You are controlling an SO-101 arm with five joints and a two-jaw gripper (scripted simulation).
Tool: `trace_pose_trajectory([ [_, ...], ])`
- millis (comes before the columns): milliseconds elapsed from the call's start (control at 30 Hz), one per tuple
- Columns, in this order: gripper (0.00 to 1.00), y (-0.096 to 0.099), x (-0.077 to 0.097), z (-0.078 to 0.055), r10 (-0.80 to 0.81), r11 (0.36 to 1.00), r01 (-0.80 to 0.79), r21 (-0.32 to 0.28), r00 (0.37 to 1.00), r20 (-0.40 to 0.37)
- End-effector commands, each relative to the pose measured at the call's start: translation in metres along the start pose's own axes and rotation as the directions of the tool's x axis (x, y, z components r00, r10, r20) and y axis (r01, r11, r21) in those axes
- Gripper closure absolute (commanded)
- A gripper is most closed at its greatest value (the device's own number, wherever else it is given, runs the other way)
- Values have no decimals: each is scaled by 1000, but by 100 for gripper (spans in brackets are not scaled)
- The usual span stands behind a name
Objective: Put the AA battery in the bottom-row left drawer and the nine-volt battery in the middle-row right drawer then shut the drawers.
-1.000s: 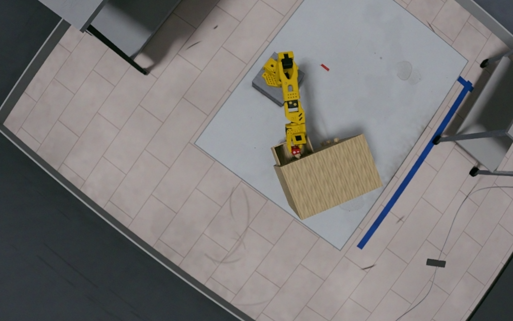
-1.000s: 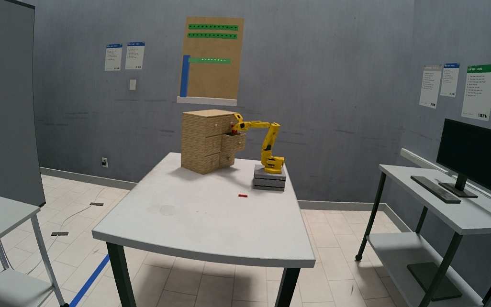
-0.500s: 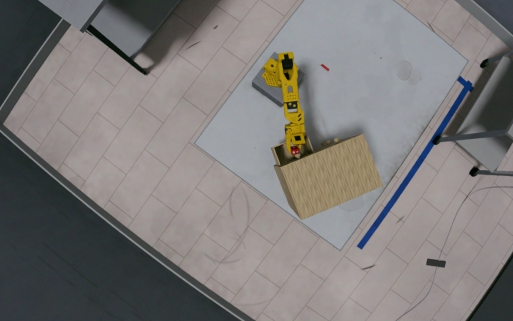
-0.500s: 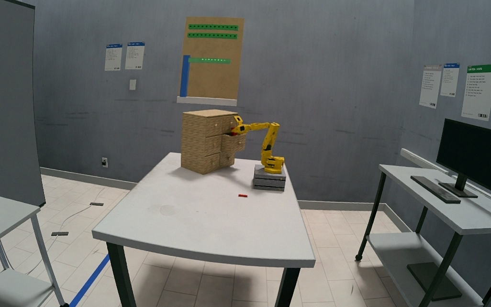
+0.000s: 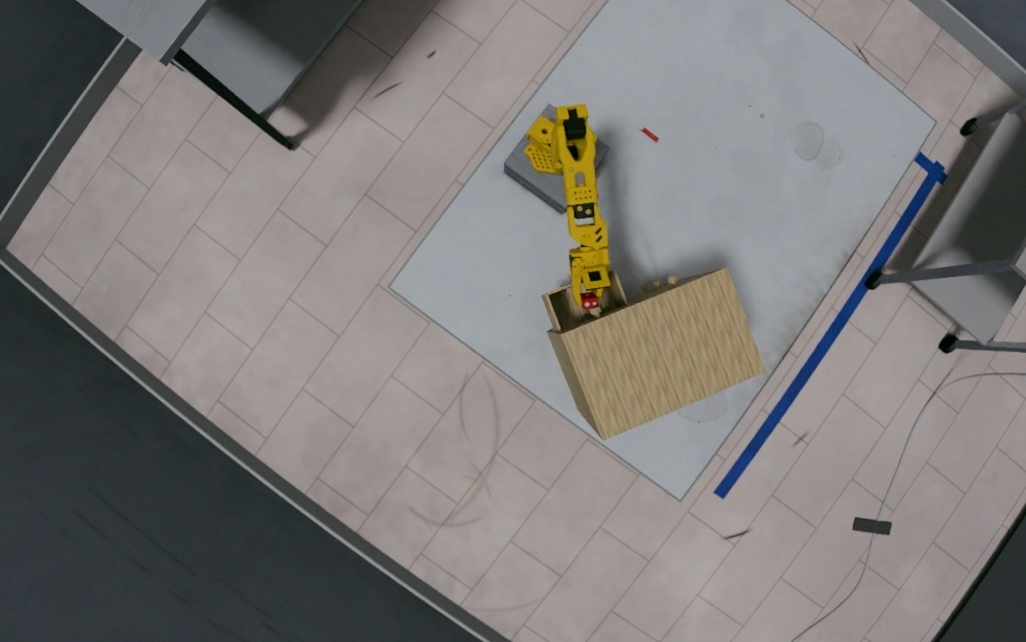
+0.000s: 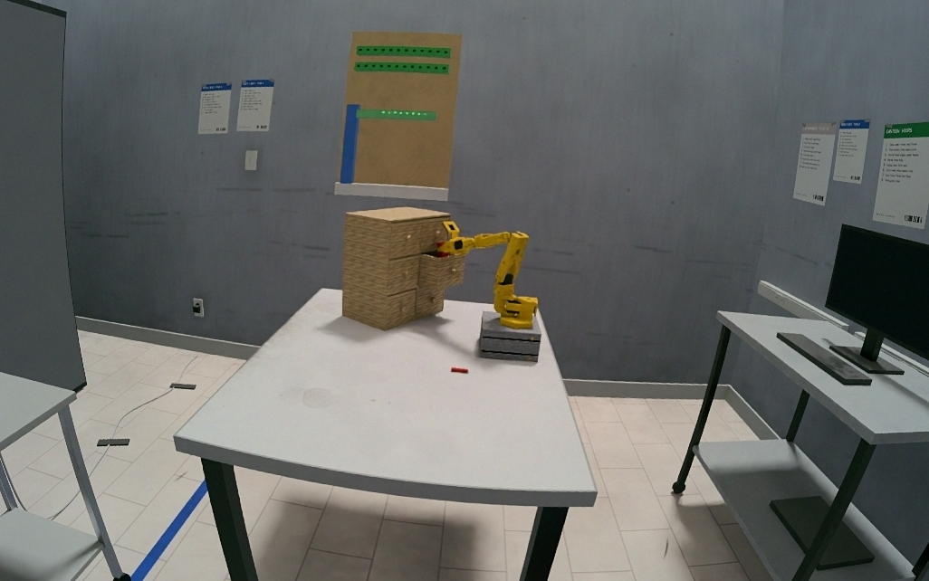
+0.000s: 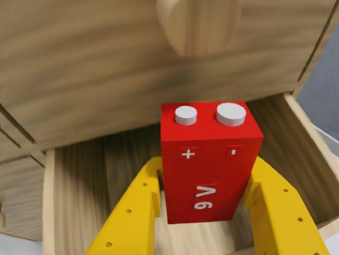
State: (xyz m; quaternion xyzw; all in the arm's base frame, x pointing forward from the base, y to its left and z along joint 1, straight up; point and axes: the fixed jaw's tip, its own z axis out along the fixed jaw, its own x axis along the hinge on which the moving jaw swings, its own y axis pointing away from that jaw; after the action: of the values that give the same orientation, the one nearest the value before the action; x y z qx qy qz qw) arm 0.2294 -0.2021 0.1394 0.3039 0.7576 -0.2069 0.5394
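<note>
Exterior view, left to right: the chest (image 5: 658, 352) (image 6: 373, 267) (image 7: 99, 52) stands left of the claw (image 5: 589, 298) (image 6: 444, 248) (image 7: 204, 185). Directly below the claw, the right middle-row drawer (image 5: 554, 311) (image 6: 448, 272) (image 7: 49, 199) is pulled out. The claw is partly open, its fingers closed on both sides of the nine-volt battery (image 5: 590, 302) (image 6: 441, 252) (image 7: 207, 171), terminals showing in the wrist view. Well apart from the claw, a small red stick (image 5: 649, 134) (image 6: 459, 370) lies on the table (image 5: 726, 204) (image 6: 390, 424).

The hand (image 5: 590, 295) — red block between its fingers — is over the open drawer (image 5: 558, 310).
</note>
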Motion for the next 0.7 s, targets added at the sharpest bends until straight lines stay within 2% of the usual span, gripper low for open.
trace_pose_trajectory([
  [0,100,-1,9,2,-9,1000,9,3,1000,-13],
  [667,100,-2,11,3,-8,1000,9,5,1000,-13],
])
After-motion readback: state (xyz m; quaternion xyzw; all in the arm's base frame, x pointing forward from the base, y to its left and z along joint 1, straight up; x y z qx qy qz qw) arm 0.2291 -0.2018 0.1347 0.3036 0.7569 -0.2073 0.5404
